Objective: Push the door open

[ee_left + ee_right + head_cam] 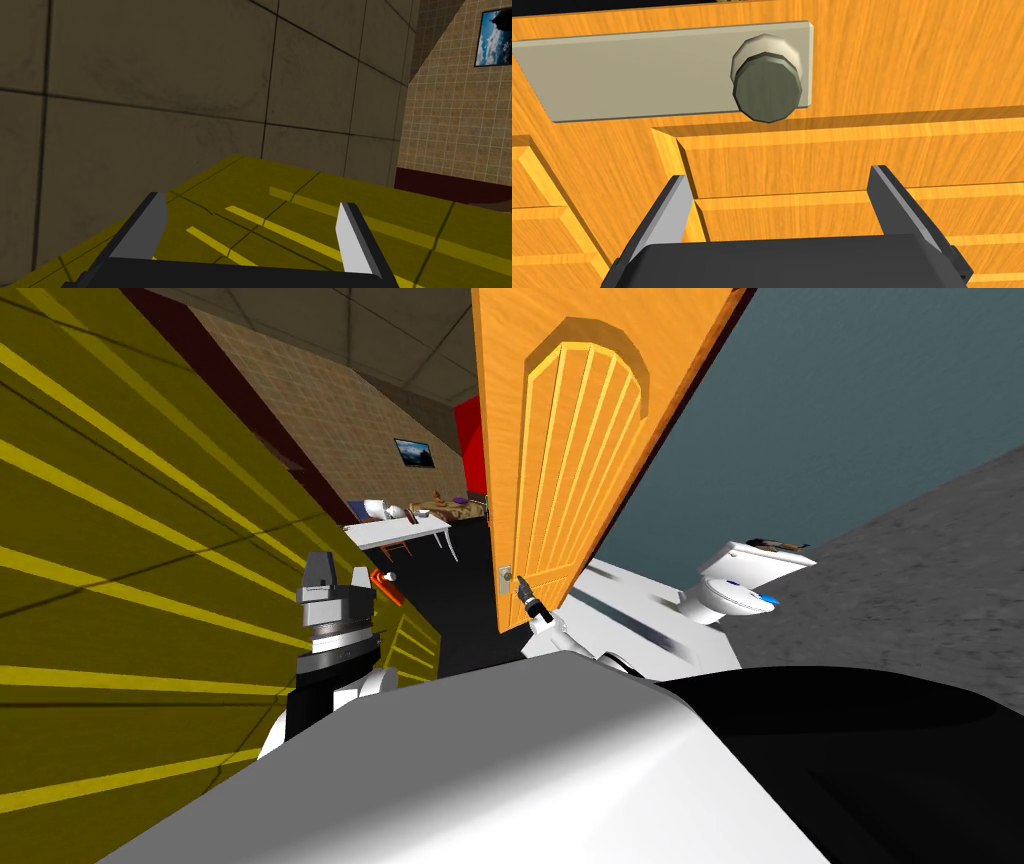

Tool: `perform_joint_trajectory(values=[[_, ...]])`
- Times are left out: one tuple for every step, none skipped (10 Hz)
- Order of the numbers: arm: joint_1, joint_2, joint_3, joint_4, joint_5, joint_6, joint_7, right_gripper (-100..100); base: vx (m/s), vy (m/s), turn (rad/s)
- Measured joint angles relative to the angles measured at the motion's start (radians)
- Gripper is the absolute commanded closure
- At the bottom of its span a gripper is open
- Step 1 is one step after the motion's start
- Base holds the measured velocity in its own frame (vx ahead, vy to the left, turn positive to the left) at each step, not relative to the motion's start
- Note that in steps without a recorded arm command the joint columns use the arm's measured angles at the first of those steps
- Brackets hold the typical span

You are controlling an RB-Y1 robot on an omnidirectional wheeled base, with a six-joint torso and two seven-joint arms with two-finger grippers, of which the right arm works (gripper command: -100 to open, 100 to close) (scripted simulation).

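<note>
Two fingers of the right hand [779, 174] stand spread apart with nothing between them, and they point at the orange door [862, 50]. The round grey knob [767, 87] sits on a pale plate [637, 70] just beyond the fingertips, a little apart from them. I cannot tell whether the fingers touch the wood. In the head view the door stands ajar, with its knob edge just beside this hand. A white bench [400, 531] with small things on it shows through the gap. A white toilet [735, 583] stands near the door; what its bowl holds I cannot tell. The left hand [252, 200] is raised beside a yellow striped surface [120, 588], fingers spread as well.
</note>
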Motion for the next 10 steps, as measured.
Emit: perform_joint_trajectory(values=[[0.001,-0.001,0.003,-0.007,-0.001,0.009,-0.001,-100,-0.242,0.012,-0.030],[-0.001,-0.001,0.005,-0.009,-0.002,0.017,-0.002,-100,-0.108,0.011,-0.007],[-0.001,-0.001,0.006,-0.009,-0.002,0.018,-0.002,-100,0.079,0.020,0.029],[-0.002,0.002,0.003,-0.006,-0.001,0.016,-0.001,-100,0.168,0.022,0.026],[-0.003,0.004,0.001,-0.003,0.000,0.014,0.000,-100,0.186,0.042,0.031],[-0.004,0.006,-0.002,0.002,0.001,0.010,0.002,-100,0.206,0.097,0.042],[-0.007,0.010,-0.006,0.009,0.003,0.006,0.003,-100,0.214,0.073,0.032],[-0.009,0.013,-0.010,0.014,0.005,0.002,0.005,-100,0.236,0.050,0.035],[-0.012,0.017,-0.014,0.021,0.007,-0.002,0.007,-100,0.248,0.054,0.036],[-0.015,0.020,-0.018,0.029,0.009,-0.007,0.008,-100,0.110,0.024,0.007]])
